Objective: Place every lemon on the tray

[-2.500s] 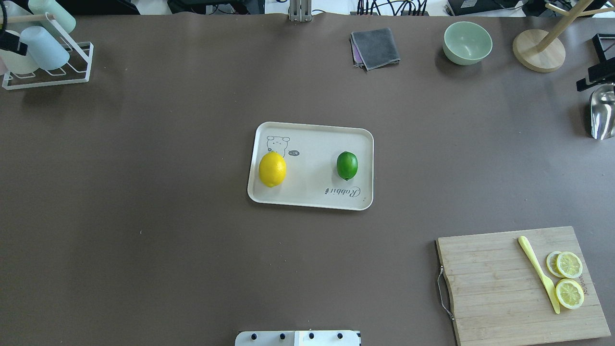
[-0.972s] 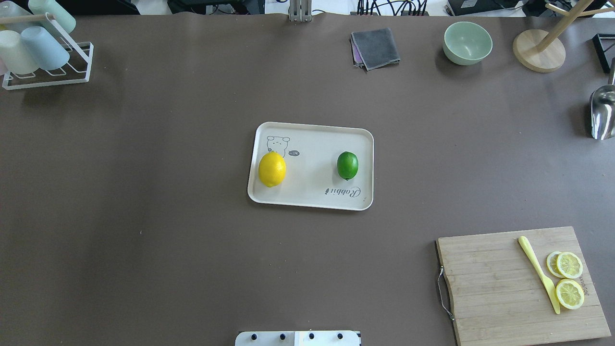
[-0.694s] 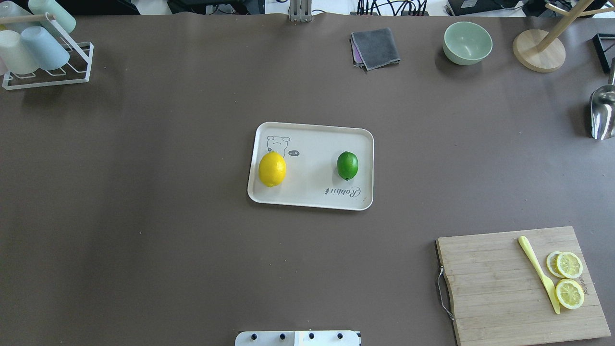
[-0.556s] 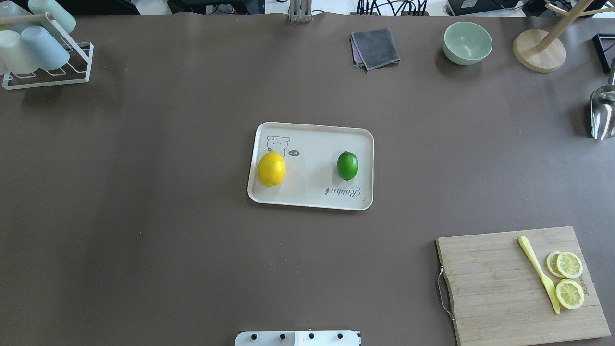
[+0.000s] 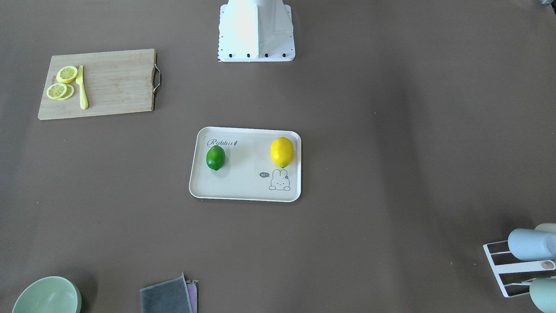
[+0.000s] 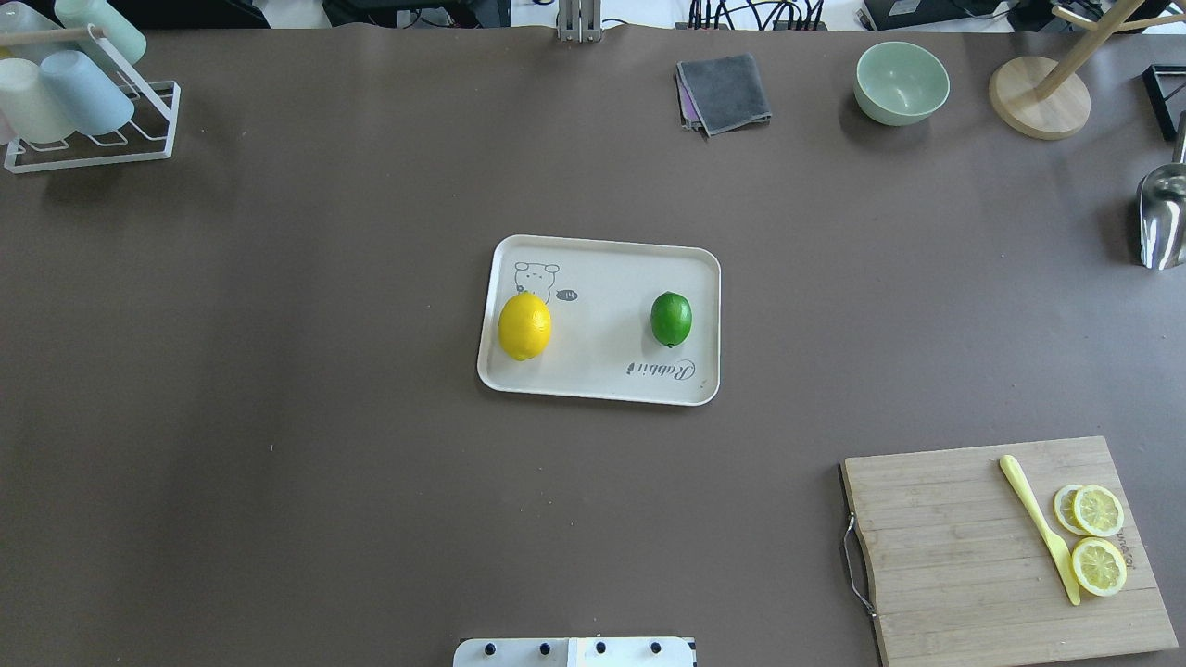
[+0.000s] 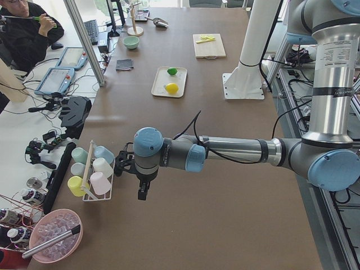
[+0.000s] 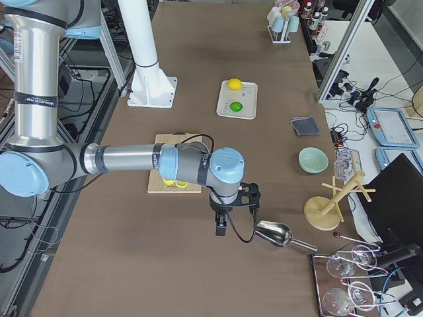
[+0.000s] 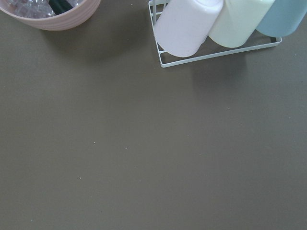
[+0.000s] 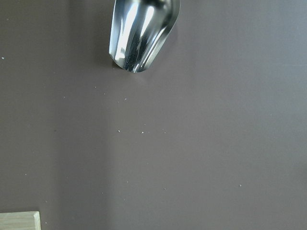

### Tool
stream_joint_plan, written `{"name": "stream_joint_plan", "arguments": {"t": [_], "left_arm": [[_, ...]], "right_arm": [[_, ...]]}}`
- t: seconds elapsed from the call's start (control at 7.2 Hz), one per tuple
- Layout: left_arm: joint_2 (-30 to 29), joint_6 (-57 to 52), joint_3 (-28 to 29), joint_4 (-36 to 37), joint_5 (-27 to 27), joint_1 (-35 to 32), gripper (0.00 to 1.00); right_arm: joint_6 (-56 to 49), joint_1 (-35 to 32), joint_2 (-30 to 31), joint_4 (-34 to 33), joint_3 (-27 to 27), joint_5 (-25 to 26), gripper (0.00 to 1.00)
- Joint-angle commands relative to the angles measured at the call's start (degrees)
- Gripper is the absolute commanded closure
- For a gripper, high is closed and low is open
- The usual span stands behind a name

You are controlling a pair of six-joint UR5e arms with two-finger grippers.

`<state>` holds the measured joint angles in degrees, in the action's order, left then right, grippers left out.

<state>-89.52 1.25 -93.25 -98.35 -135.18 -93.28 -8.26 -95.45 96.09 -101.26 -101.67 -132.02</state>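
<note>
The yellow lemon (image 6: 524, 326) and the green lemon (image 6: 671, 319) both lie on the cream Rabbit tray (image 6: 602, 375) at the table's middle, the yellow one at its left end, the green one at its right. They also show in the front view: the yellow lemon (image 5: 282, 152), the green lemon (image 5: 215, 158). My left gripper (image 7: 143, 194) hangs over the table's far left end by the cup rack (image 7: 93, 174). My right gripper (image 8: 220, 228) hangs over the far right end by the metal scoop (image 8: 274, 234). I cannot tell if either is open or shut. Neither holds anything.
A wooden cutting board (image 6: 964, 547) with lemon slices (image 6: 1098, 537) and a yellow knife (image 6: 1038, 523) lies front right. A green bowl (image 6: 902, 81), a grey cloth (image 6: 725, 91) and a wooden stand (image 6: 1038, 97) are at the back. A pink bowl (image 9: 48, 12) shows in the left wrist view.
Both grippers, seen at the overhead view's left and right edges 2.5 s ago, have drawn outward and out of that view. The lemons and tray have not moved.
</note>
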Motion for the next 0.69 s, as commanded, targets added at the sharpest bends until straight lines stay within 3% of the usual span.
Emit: {"name": "stream_joint_plan", "arguments": {"t": [0.0, 0.56], "left_arm": [[0.0, 0.1, 0.0, 0.0, 0.0, -0.1, 0.02], [0.0, 0.2, 0.0, -0.1, 0.0, -0.1, 0.02]], "right_arm": [[0.0, 0.0, 0.0, 0.0, 0.1, -0.3, 0.00], [0.0, 0.0, 0.0, 0.0, 0.1, -0.7, 0.00]]}}
